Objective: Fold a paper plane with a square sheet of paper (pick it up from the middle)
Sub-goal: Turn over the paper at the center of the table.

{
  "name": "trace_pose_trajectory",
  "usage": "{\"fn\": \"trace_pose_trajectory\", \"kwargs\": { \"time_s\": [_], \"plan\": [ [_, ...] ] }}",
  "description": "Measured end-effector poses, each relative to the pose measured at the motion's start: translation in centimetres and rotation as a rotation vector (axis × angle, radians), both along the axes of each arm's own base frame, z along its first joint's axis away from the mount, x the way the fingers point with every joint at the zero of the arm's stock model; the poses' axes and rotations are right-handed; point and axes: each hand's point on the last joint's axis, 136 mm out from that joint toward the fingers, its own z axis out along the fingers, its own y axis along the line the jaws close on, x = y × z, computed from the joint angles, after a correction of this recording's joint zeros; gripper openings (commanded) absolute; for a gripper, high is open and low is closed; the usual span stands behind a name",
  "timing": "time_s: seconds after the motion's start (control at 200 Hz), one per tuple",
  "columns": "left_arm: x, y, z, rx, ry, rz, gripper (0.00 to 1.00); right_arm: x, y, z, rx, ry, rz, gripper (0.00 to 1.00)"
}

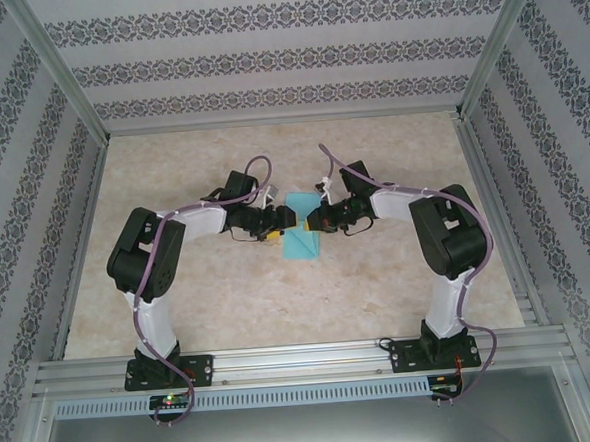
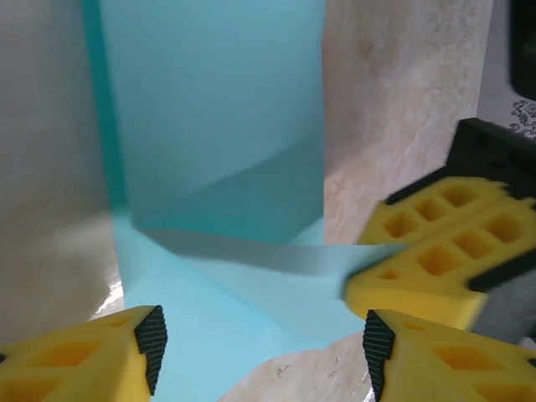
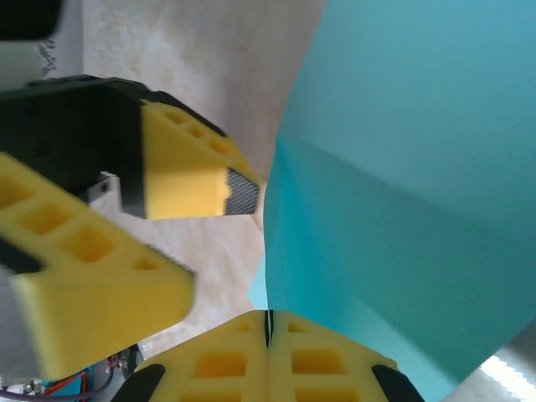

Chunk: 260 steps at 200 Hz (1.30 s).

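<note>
The square sheet of paper (image 1: 301, 233) is turquoise and lies mid-table, bent so that one part stands up from the surface. The left wrist view has the sheet (image 2: 218, 126) rising in front of my left gripper (image 2: 264, 347), which is open with a fingertip on either side of the sheet's near part. My right gripper (image 3: 268, 328) is shut on the paper's edge (image 3: 402, 167), and a thin line of paper runs into the seam between its pads. From above, the left gripper (image 1: 280, 222) and the right gripper (image 1: 318, 220) almost meet over the sheet. The right gripper's yellow fingers (image 2: 435, 268) sit close beside my left ones.
The beige marbled table (image 1: 229, 295) stretches out on all sides of the sheet. Patterned walls and metal posts (image 1: 60, 70) enclose it, and an aluminium rail (image 1: 304, 361) with both arm bases runs along the near edge.
</note>
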Motion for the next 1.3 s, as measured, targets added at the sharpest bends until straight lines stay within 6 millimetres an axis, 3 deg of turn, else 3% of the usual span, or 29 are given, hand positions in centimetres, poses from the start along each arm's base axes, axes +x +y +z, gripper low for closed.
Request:
{"fn": "trace_pose_trajectory", "kwargs": {
  "time_s": [0.115,0.265,0.759,0.994,1.299],
  "plan": [
    [0.0,0.6,0.7,-0.002,-0.008,0.024,0.71,0.2,0.3,2.3,0.046,-0.037,-0.004,0.00],
    [0.5,0.6,3.1,-0.048,-0.059,0.056,0.72,0.5,0.8,5.0,0.104,-0.081,-0.005,0.00],
    [2.3,-1.0,7.5,-0.270,-0.091,0.125,0.71,1.2,0.7,8.4,0.215,-0.105,-0.049,0.00],
    [2.6,-1.8,9.9,-0.367,-0.111,0.106,0.70,1.2,0.5,8.3,0.231,-0.087,-0.066,0.00],
    [2.2,-2.0,10.0,-0.369,-0.092,0.089,0.69,1.7,-0.7,7.6,0.245,-0.064,-0.119,0.00]
  ]
}}
